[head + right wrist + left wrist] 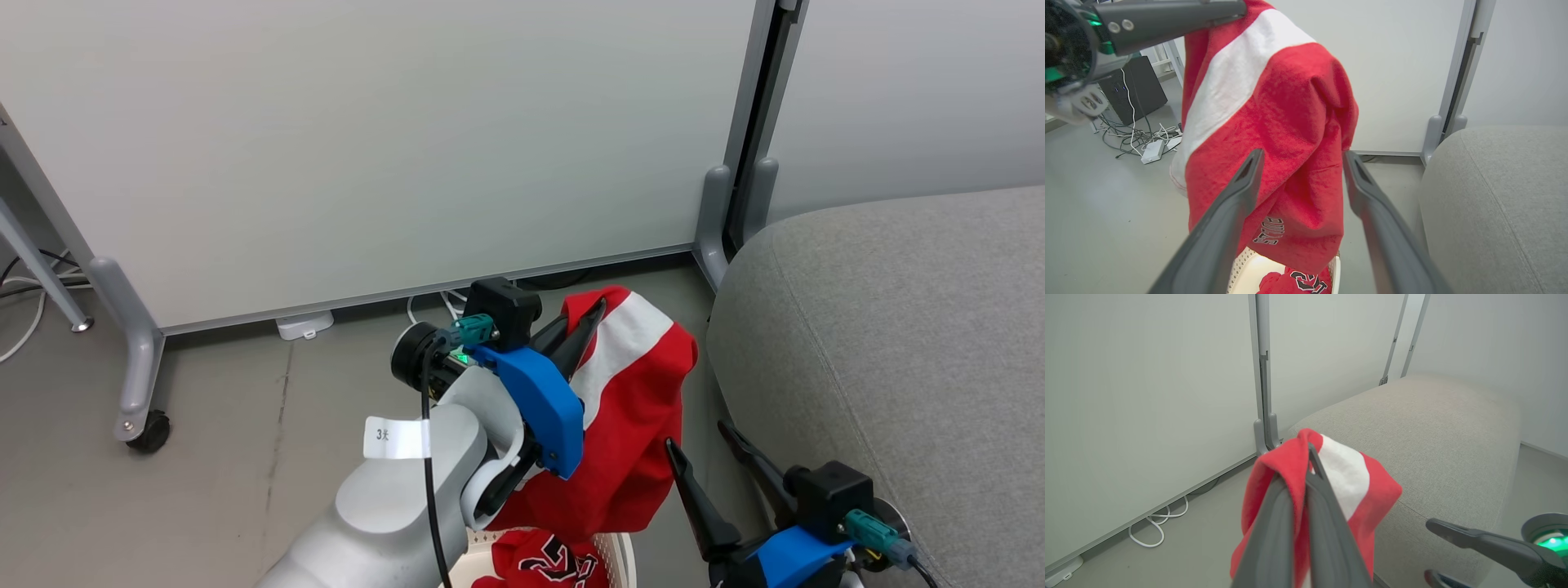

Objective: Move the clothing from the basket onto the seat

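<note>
Grey floor (pixel 245 441) runs under everything. At 6 o'clock in the head view the basket (pixel 627 559) sits nearest, with the numbered red garment (pixel 547 565) lying in it. At 5 o'clock the right gripper (pixel 695 433) stands with its fingers spread wide and empty, just beside the hanging cloth. Past it, near the centre, the left gripper (pixel 600 309) is clamped tight on a fold of the striped red garment (pixel 645 408). That garment hangs in the air with its hem down at the basket's mouth; whether it touches the garment below I cannot tell. The seat (pixel 898 327) lies at 3 o'clock of the cloth, and a pale partition (pixel 367 147) closes the far side at 12.

Several things could go wrong:
- The low hem may catch the rim and tug the basket as the arm swings toward 3 o'clock.
- The pinch takes little cloth, so it may slip.
- The spread right fingers could snag the drape.
- Released early, the garment would fall to the floor short of the seat's rounded edge.
</note>
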{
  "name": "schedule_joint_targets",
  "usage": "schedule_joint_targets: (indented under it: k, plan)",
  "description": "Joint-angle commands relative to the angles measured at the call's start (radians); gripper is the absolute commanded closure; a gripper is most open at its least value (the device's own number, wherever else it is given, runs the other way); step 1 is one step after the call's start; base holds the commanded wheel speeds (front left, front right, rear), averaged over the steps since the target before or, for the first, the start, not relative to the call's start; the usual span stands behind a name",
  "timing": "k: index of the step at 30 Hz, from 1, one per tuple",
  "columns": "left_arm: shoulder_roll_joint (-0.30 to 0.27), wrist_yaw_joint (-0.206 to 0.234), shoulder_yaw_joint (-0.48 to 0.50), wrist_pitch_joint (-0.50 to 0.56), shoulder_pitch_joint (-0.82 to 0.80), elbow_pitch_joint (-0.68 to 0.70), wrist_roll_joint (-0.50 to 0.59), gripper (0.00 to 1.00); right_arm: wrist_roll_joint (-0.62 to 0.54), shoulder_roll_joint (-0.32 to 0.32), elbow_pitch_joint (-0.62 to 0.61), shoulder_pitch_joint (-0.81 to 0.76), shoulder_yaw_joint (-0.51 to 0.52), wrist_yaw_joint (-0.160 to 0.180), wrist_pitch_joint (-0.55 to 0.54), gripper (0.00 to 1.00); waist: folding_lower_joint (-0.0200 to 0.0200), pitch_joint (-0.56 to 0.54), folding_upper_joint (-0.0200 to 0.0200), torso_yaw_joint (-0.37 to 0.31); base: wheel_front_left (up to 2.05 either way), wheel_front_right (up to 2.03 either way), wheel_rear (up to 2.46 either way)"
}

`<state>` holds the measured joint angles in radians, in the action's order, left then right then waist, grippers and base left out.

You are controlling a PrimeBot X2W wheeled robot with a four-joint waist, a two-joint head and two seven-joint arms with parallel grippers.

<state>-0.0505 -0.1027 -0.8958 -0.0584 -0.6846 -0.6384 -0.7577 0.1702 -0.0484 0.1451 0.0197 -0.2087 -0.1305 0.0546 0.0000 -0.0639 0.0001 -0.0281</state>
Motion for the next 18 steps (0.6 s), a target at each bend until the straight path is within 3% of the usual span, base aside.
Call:
schedule_joint_targets:
  k: [1,9,18]
  plan:
    - [0.0,0.006,-0.009,-0.009,-0.021,-0.001,-0.006,1.0,0.006,-0.003,-0.002,-0.003,-0.002,0.0,-0.006,0.0,0.0,0.002,-0.0001,0.001,0.0,0.0,0.0]
    - [0.0,0.007,-0.035,-0.018,-0.033,-0.011,-0.026,1.0,0.033,-0.003,0.031,0.024,-0.035,0.0,-0.035,0.0,0.0,0.009,-0.0001,0.003,0.0,0.0,0.0]
    - [0.0,0.004,-0.074,-0.03,-0.055,-0.01,-0.047,1.0,0.096,-0.004,0.166,0.111,-0.086,0.0,-0.052,0.0,0.0,0.012,-0.0001,0.023,0.0,0.0,0.0]
